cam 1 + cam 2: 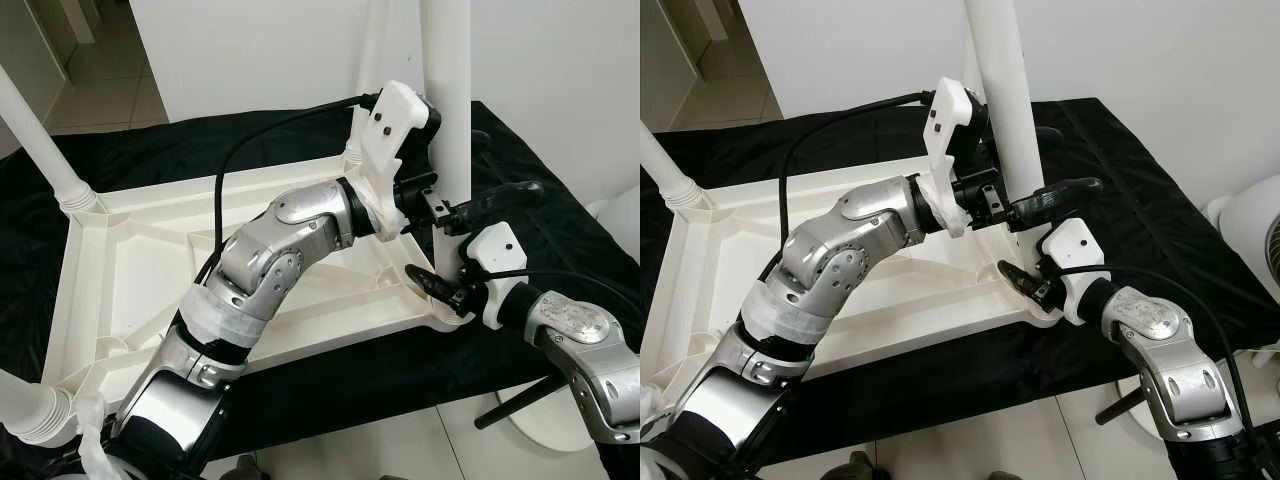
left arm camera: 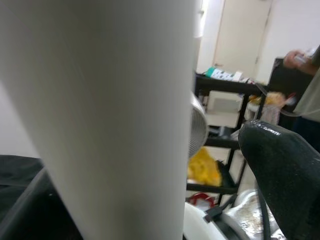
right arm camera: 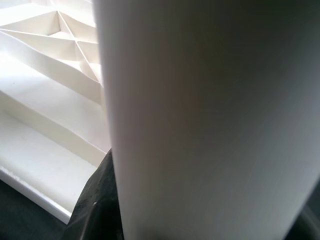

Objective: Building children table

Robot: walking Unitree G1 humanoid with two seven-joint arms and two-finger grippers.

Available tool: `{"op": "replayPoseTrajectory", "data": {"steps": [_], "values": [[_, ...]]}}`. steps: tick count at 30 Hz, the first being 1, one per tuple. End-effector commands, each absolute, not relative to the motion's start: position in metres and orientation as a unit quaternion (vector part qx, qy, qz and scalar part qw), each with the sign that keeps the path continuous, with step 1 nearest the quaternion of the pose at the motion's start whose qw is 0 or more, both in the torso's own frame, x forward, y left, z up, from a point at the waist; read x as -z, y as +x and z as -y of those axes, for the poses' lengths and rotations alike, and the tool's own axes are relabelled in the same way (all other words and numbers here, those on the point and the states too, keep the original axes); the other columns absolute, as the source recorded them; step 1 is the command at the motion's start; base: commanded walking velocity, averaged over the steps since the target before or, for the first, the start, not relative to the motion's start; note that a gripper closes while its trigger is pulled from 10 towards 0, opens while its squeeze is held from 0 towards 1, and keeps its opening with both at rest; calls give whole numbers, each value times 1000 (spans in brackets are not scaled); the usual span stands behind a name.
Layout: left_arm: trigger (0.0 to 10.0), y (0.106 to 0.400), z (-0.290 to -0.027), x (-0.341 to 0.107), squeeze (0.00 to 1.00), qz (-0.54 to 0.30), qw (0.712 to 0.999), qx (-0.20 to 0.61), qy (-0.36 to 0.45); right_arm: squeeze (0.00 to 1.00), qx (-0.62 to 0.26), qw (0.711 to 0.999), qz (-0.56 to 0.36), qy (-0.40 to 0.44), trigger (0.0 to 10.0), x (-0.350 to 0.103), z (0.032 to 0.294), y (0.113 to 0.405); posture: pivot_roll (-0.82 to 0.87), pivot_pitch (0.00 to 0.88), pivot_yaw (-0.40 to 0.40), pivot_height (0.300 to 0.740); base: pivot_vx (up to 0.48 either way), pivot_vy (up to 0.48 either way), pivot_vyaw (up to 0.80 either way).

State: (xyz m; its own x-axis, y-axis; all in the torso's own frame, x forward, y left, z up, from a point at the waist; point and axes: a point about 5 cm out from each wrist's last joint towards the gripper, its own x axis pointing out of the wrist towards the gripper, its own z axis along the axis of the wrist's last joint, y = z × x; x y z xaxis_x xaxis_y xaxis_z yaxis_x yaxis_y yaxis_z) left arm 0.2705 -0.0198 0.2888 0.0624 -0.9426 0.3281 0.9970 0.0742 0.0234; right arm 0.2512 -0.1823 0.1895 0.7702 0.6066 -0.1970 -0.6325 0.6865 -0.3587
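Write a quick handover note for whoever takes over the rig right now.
Left pincer: open around the upright white leg, higher up.
Right pincer: at the leg's base, by the near right corner socket; finger state unclear.
Upside-down white tabletop lies on the black cloth.
Done: other legs stand in their corners.
Left: finish seating this leg, then turn the table over.

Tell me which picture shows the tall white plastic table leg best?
The right eye view: the tall white plastic table leg stands upright at the tabletop's corner. The left eye view shows the same; both wrist views show just a blurry white stretch.
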Motion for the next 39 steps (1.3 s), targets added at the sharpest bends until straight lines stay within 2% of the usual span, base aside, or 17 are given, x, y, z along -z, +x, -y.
{"op": "replayPoseTrajectory", "data": {"steps": [1, 3, 4, 6, 7, 15, 18, 23, 24, 25, 26, 27, 28, 29, 30, 33, 39], "values": [[10000, 256, 19, -297, 0, 148, 636, 751, -95, 0, -351, 911, -25, -213, 10000, -195, 178, 252, -22, 7, 30, 740, 0, 0, 0], [10000, 257, 18, -297, 0, 149, 632, 755, -93, 0, -353, 911, -26, -214, 10000, -196, 179, 252, -23, 6, 31, 740, 0, 0, 0], [5059, 257, 17, -298, 0, 145, 627, 759, -101, 0, -354, 910, -26, -215, 10000, -196, 179, 252, -22, 6, 32, 740, 0, 0, 0], [5059, 258, 16, -298, 0, 142, 624, 761, -108, 0, -355, 909, -26, -216, 10000, -196, 179, 252, -22, 6, 32, 740, 0, 0, 0], [0, 259, 16, -299, 0, 142, 625, 759, -116, 0, -356, 909, -26, -217, 10000, -196, 179, 252, -22, 5, 31, 740, 0, 0, 0], [0, 261, 15, -305, 0, 154, 626, 754, -128, 0, -356, 908, -24, -219, 10000, -198, 179, 252, -24, 4, 30, 740, 0, 0, 0], [0, 264, 17, -306, 0, 162, 646, 736, -123, 0, -353, 910, -20, -216, 10000, -200, 179, 254, -22, 2, 26, 740, 0, 0, 0], [0, 265, 18, -307, 0, 161, 648, 734, -126, 0, -351, 911, -17, -215, 10000, -200, 178, 255, -22, 2, 25, 740, 0, 0, 0], [0, 267, 19, -309, 0, 162, 659, 724, -125, 0, -346, 915, -14, -208, 10000, -201, 178, 256, -21, 4, 25, 740, 0, 0, 0], [0, 267, 19, -309, 0, 162, 659, 724, -125, 0, -346, 915, -14, -208, 10000, -201, 178, 256, -21, 4, 25, 740, 0, 0, 0], [8549, 270, 21, -311, 0, 163, 675, 710, -116, 271, -340, 919, -8, -197, 10000, -202, 178, 257, -21, 7, 24, 740, 0, 0, 0], [8549, 270, 21, -311, 0, 163, 675, 710, -116, 271, -340, 919, -8, -197, 10000, -202, 178, 257, -21, 7, 24, 740, 0, 0, 0], [10000, 272, 22, -312, 0, 163, 686, 699, -115, 1000, -332, 925, -3, -185, 10000, -202, 177, 258, -21, 8, 23, 740, 0, 0, 0], [10000, 278, 23, -315, 0, 163, 709, 676, -115, 1000, -322, 930, 9, -176, 10000, -205, 177, 260, -22, 10, 23, 740, 0, 0, 0], [10000, 278, 23, -315, 0, 163, 709, 676, -115, 1000, -322, 930, 9, -176, 10000, -205, 177, 260, -22, 10, 23, 740, 0, 0, 0], [10000, 288, 23, -326, 0, 181, 755, 619, -116, 1000, -275, 947, 39, -162, 10000, -210, 179, 265, -22, 15, 23, 740, 0, 0, 0], [10000, 295, 27, -334, 0, 187, 777, 591, -115, 1000, -200, 965, 76, -154, 10000, -218, 184, 275, -21, 15, 21, 740, 0, 0, 0]]}}
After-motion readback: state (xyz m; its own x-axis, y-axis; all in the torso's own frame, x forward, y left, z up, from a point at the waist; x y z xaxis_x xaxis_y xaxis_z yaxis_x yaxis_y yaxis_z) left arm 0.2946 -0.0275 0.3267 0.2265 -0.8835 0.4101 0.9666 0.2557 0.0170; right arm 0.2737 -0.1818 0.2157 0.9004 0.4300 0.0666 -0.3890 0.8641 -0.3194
